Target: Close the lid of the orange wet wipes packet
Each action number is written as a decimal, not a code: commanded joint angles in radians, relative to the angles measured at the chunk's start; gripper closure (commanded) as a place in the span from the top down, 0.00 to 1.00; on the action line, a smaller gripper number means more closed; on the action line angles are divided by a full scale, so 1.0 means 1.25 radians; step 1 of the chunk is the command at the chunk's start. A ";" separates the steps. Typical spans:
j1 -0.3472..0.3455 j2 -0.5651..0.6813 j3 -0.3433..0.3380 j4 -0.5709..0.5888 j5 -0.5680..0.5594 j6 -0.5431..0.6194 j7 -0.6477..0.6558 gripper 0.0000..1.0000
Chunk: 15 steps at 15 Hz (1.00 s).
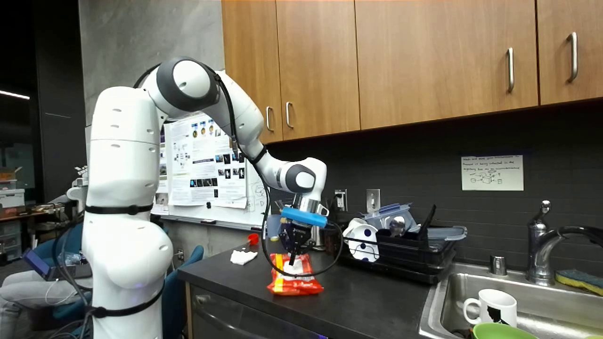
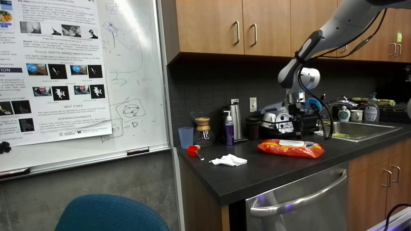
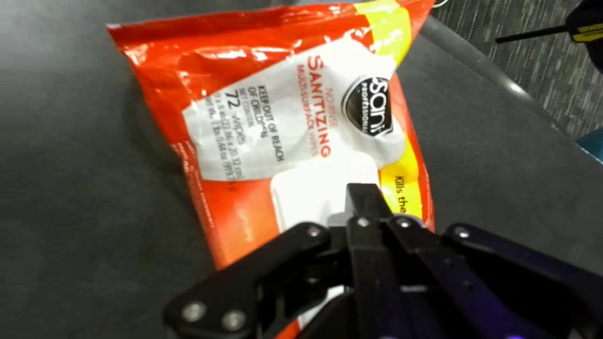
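Note:
The orange wet wipes packet (image 1: 297,286) lies flat on the dark counter, and it also shows in an exterior view (image 2: 279,149) and in the wrist view (image 3: 245,226). Its lid (image 3: 313,190) is a white rounded flap on the top face. The lid looks flat against the packet in an exterior view (image 2: 291,143). My gripper (image 3: 362,202) has its fingertips together, with nothing seen between them. It points down over the lid and hides its lower part in the wrist view. In an exterior view the fingertips (image 1: 292,260) are over the packet; contact cannot be told.
A black dish rack (image 1: 405,254) with dishes stands behind the packet. A white crumpled wipe (image 2: 228,160) and a red scoop (image 2: 192,150) lie near the counter's end. A purple pump bottle (image 2: 230,131) stands by the wall. A sink (image 1: 443,301) is beyond the rack.

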 commanded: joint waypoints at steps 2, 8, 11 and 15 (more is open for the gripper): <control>-0.023 -0.115 -0.039 -0.067 -0.035 0.022 0.072 0.32; -0.028 -0.265 -0.062 -0.204 -0.142 0.080 0.164 0.70; -0.019 -0.336 -0.061 -0.270 -0.167 0.090 0.198 0.92; 0.000 -0.411 -0.052 -0.323 -0.193 0.083 0.247 1.00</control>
